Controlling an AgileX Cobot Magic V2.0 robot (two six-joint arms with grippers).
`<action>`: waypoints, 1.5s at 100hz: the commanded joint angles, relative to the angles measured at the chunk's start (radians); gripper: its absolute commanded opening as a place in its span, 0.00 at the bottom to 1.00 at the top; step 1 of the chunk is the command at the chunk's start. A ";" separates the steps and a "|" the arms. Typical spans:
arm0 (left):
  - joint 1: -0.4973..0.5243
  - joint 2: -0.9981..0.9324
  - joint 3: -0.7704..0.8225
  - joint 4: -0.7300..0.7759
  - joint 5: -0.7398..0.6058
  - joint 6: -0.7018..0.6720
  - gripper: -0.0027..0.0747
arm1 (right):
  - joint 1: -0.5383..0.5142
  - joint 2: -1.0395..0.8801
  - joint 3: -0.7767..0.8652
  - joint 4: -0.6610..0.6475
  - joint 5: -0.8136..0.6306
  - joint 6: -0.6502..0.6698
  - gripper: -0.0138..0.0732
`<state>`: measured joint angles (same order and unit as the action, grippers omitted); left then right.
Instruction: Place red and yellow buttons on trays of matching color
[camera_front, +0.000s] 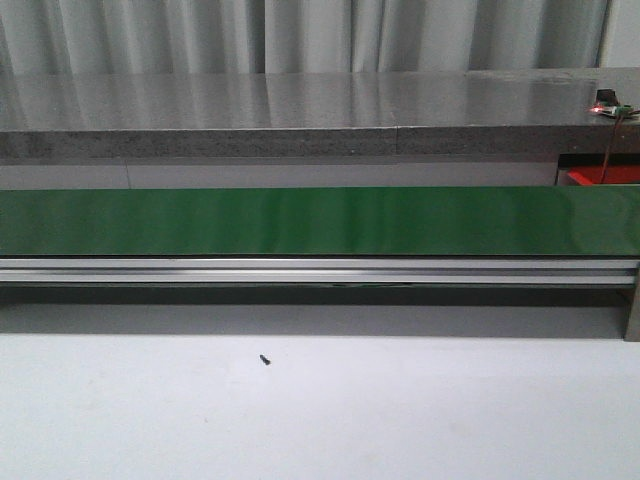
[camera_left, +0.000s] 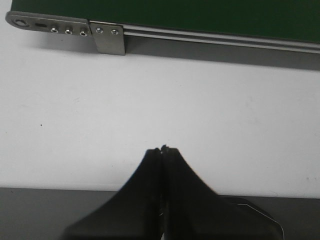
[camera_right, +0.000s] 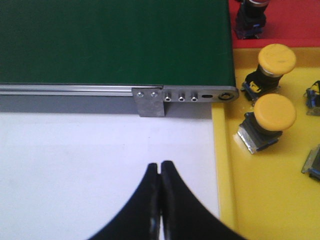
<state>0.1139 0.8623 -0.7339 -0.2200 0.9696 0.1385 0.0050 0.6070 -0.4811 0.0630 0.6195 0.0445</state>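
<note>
Two yellow buttons (camera_right: 275, 112) (camera_right: 275, 59) lie on the yellow tray (camera_right: 260, 200) in the right wrist view. Behind it the red tray (camera_right: 295, 25) holds a dark button body (camera_right: 250, 20) whose cap is cut off by the frame edge. My right gripper (camera_right: 160, 164) is shut with nothing in it, over the white table just beside the yellow tray's rim. My left gripper (camera_left: 164, 149) is shut and empty over the white table near the conveyor's other end. In the front view a corner of the red tray (camera_front: 605, 176) shows at far right; neither gripper appears there.
A green conveyor belt (camera_front: 320, 220) on an aluminium rail (camera_front: 320, 270) runs across the table. A grey stone ledge (camera_front: 300, 125) lies behind it. A small black screw (camera_front: 265, 359) lies on the white table. More dark button parts (camera_right: 314, 165) sit at the yellow tray's edge.
</note>
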 joint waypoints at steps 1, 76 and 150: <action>-0.007 -0.007 -0.026 -0.015 -0.044 0.003 0.01 | -0.012 -0.002 -0.026 -0.007 -0.078 -0.015 0.08; -0.007 -0.007 -0.026 -0.015 -0.044 0.003 0.01 | -0.012 -0.002 -0.026 -0.015 -0.076 -0.015 0.08; -0.005 -0.007 -0.026 -0.020 -0.091 0.001 0.01 | -0.012 -0.002 -0.026 -0.015 -0.076 -0.015 0.08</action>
<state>0.1139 0.8623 -0.7339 -0.2200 0.9406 0.1385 -0.0011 0.6064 -0.4811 0.0564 0.6133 0.0380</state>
